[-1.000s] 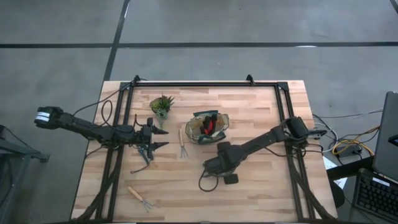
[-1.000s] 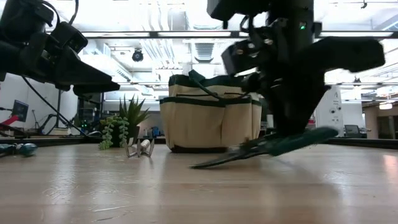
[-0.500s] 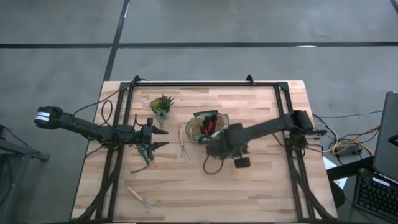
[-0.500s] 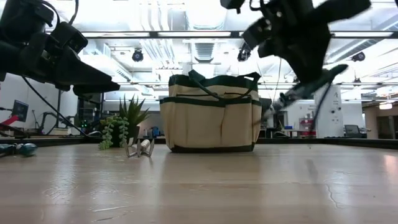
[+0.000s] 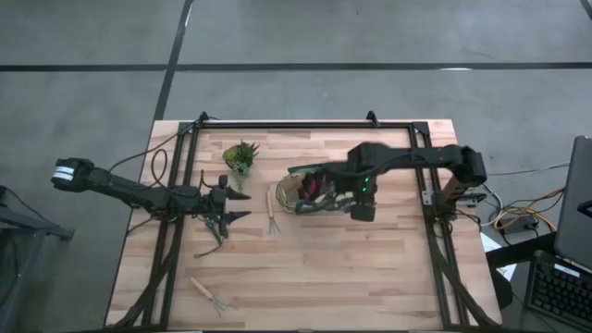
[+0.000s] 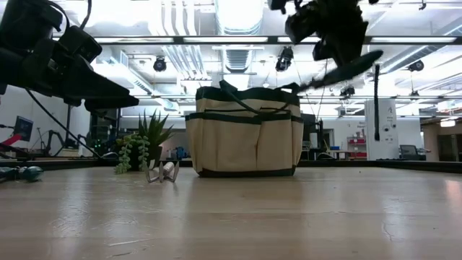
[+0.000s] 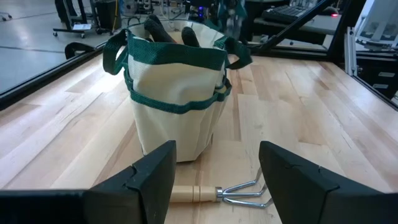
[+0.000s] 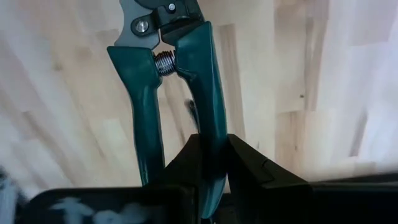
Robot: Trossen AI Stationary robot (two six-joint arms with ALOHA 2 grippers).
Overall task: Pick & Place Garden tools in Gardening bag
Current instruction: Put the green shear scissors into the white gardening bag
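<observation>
The tan gardening bag (image 5: 294, 196) with green trim (image 6: 245, 119) stands mid-table, a red-and-black glove (image 5: 313, 185) inside it. My right gripper (image 5: 356, 196) hovers by the bag's right rim, shut on the teal-handled pruning shears (image 8: 143, 93), which show high over the bag's right side (image 6: 346, 68). One wooden-handled fork (image 5: 271, 215) lies flat left of the bag, just ahead of my open left gripper (image 5: 242, 209). Another fork (image 5: 211, 296) lies near the front left. My right gripper pinches one of the shears' two handles (image 8: 210, 118) between its two fingers (image 8: 186, 158), toward that handle's free end. The fingers point down from above and lie across the handle. The shears hang clear of the table, tilted, blades lower than the handles.
A small spiky green plant (image 5: 240, 157) stands at the far left of the bag. A black metal frame (image 5: 305, 125) runs along the table's far and side edges. Bare wood spreads across the near half of the table (image 5: 370, 277).
My right gripper has risen and gone toward the table's far edge, up to the bag's right side, rolling a little. The shears have gone with it, from just above the table to higher than the bag's rim.
</observation>
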